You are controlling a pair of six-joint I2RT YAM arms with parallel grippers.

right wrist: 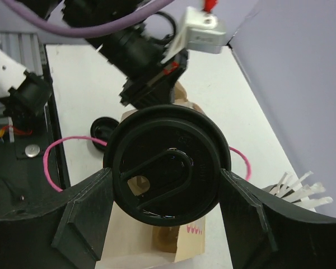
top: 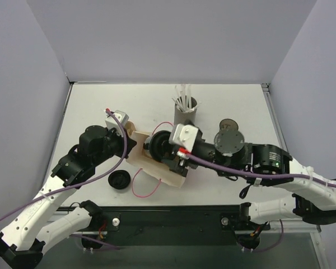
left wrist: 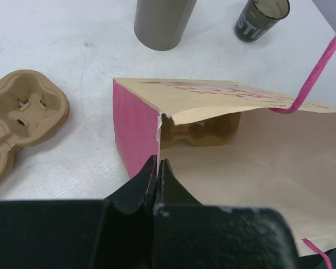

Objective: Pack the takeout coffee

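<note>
— Overhead?
— My right jaws grasp the takeout coffee (top: 155, 147) above the paper bag (top: 151, 166) on the bench (top: 89, 106).
— Left wrist?
— My left jaws are clenched on the bag's (left wrist: 241, 162) torn edge.
— Right wrist?
— The coffee's black lid (right wrist: 165, 168) sits between my fingers (right wrist: 84, 210).

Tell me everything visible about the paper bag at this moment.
The paper bag lies on its side on the white table, mouth open toward the left wrist camera. It looks like tan kraft paper with a pink side panel, red print on its upper face and pink cord handles. The mouth's rim has a small tear. A brown moulded shape sits deep inside. The left gripper has its jaws shut on the mouth's edge by the pink panel.
</note>
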